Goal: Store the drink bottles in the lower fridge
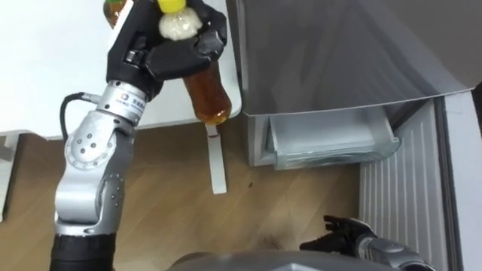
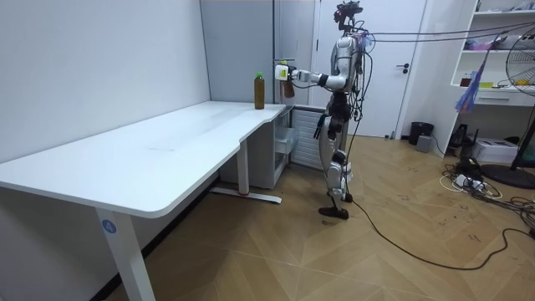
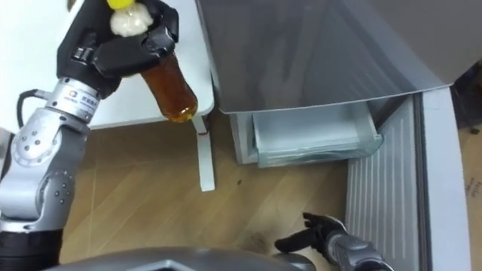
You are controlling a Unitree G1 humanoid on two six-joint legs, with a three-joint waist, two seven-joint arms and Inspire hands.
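In the left eye view, the left hand [image 1: 169,56] is raised over the edge of the white table [image 1: 45,64], its fingers and thumb curled round the upper part of a drink bottle [image 1: 207,94] with amber liquid, white foam and a yellow cap. The bottle is held clear of the table, tilted bottom-down towards the floor. To its right is the grey fridge [image 1: 339,53]. The lower door [image 1: 399,196] is swung open and a clear-fronted drawer sticks out of the fridge's lower compartment. The right hand [image 1: 343,229] hangs low near that door, fingers loosely extended and holding nothing. In the room view, the robot stands at the table's far end beside the fridge, and a second bottle [image 2: 259,90] stands upright on the table corner. The right eye view shows the same grip.
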